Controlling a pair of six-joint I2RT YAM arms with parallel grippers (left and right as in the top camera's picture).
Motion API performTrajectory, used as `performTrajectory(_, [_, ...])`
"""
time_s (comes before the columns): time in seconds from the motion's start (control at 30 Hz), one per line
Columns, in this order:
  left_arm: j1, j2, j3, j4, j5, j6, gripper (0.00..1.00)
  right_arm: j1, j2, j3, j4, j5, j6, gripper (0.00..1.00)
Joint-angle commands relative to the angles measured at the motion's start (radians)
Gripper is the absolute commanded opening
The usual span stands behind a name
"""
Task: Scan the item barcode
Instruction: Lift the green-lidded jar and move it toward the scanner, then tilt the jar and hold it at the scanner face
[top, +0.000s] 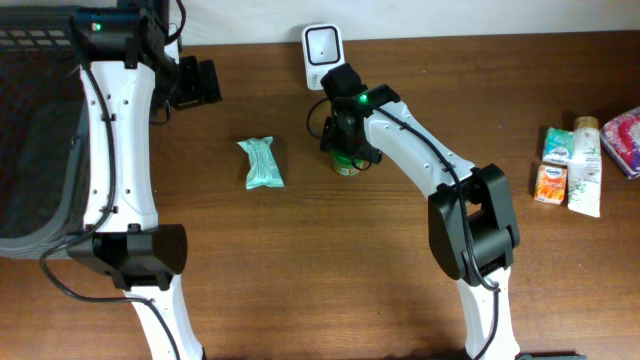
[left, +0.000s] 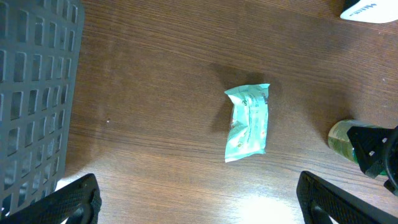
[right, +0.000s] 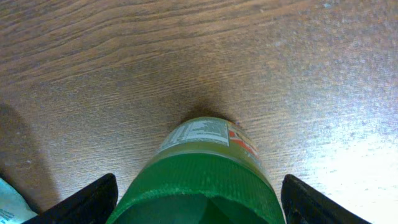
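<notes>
My two arms, the right one bent over the jar (top: 347, 163)
My right hand (right: 196, 199) straddles the jar's lid, grip unclear; my left hand (left: 199, 199) hangs wide open, well apart from the jar.

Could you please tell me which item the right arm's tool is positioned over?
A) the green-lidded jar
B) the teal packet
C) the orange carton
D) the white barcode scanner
A: the right tool straddles the green-lidded jar, one finger on each side of its lid, while the teal packet lies apart from it on the table.
</notes>
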Motion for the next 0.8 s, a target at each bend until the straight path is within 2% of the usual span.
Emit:
performTrajectory(0.0, [-0.003, -0.017, 0.006, -0.001, -0.007, 0.012, 0.99, -0.006, 0.012, -0.009, 0.003, 0.02, -0.063, 0.79])
performTrajectory(0.17, [-0.003, -0.017, 0.006, -0.001, -0.007, 0.012, 0.99, -0.011, 0.045, -0.009, 0.003, 0.019, -0.081, 0.78])
performTrajectory(0.2, [-0.003, -0.017, 0.006, -0.001, -0.007, 0.012, 0.99, -0.011, 0.045, -0.008, 0.006, 0.019, -0.082, 0.76])
performTrajectory(0.27, [-0.003, -0.017, 0.006, -0.001, -0.007, 0.012, 0.99, -0.011, 0.045, -0.006, 0.005, 0.019, -0.082, 0.63])
performTrajectory(0.43, [-0.003, -0.017, 0.006, -0.001, -0.007, 0.012, 0.99, -0.013, 0.034, 0.042, -0.032, 0.015, -0.082, 0.63])
performTrajectory(0.6, [-0.003, -0.017, 0.006, -0.001, -0.007, 0.012, 0.99, -0.012, -0.009, 0.204, -0.171, 0.004, -0.138, 0.63])
performTrajectory(0.67, [-0.003, -0.017, 0.006, -0.001, -0.007, 0.012, 0.99, -0.018, -0.009, 0.286, -0.237, -0.044, -0.207, 0.63])
performTrajectory(0.77, [-0.003, -0.017, 0.006, -0.001, -0.007, 0.012, 0.99, -0.055, -0.009, 0.322, -0.32, -0.221, -0.361, 0.63])
